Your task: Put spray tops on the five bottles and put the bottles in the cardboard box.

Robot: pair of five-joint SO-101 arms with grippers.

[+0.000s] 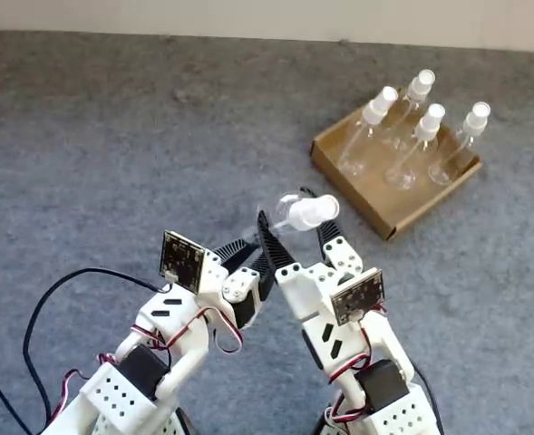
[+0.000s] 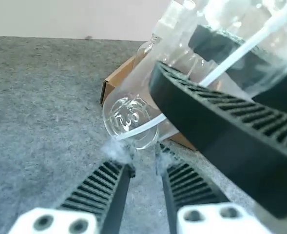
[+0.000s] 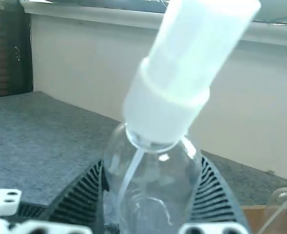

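Bottle clamped in right fingers points its spray top toward box; left fingers slightly apart.

A grey, felt-like tabletop meets a pale wall behind.

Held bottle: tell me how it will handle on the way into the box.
The bottle looks clear and empty, so probably light and rigid. Its round body may twist or slip in the right gripper. Tall, narrow, capped by a spray top, it could tip easily once set in the box.
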